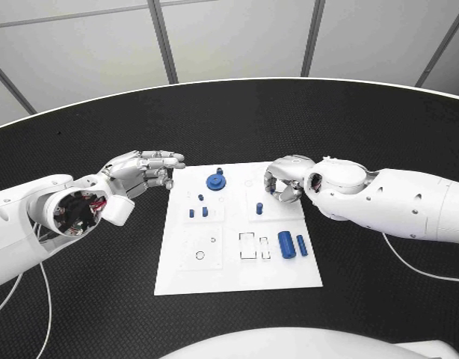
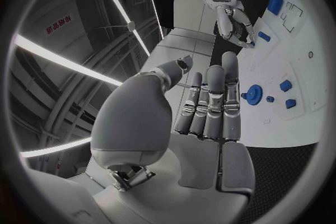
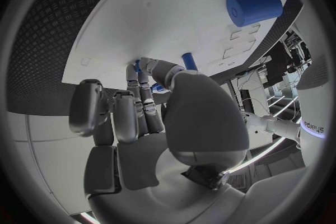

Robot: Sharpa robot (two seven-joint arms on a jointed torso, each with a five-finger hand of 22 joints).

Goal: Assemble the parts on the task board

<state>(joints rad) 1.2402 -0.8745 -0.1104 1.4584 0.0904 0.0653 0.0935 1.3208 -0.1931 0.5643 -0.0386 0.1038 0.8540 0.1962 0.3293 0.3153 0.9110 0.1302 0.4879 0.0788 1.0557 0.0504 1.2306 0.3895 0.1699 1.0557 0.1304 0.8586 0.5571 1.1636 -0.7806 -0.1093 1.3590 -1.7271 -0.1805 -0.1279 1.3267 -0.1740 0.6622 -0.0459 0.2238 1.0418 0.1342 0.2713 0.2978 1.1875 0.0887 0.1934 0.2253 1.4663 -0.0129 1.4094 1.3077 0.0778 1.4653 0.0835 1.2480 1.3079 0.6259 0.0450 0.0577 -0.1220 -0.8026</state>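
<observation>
Lying flat, white task board (image 1: 241, 271), small blue parts (image 1: 287, 244)

The left hand (image 2: 210, 106) hangs empty, fingers straight and close together, beside the board (image 2: 294, 61). Blue parts (image 2: 255, 92) sit on it. The right hand (image 2: 234, 25) touches the board's far edge.

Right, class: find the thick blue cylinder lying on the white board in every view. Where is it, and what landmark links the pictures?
Head view: thick blue cylinder lies near the task board's right edge, towards the robot.
Left wrist view: on the board, beyond the right hand, the cylinder.
Right wrist view: on the board, past that hand's fingertips, the cylinder.
Shared landmark: the right hand.
</observation>
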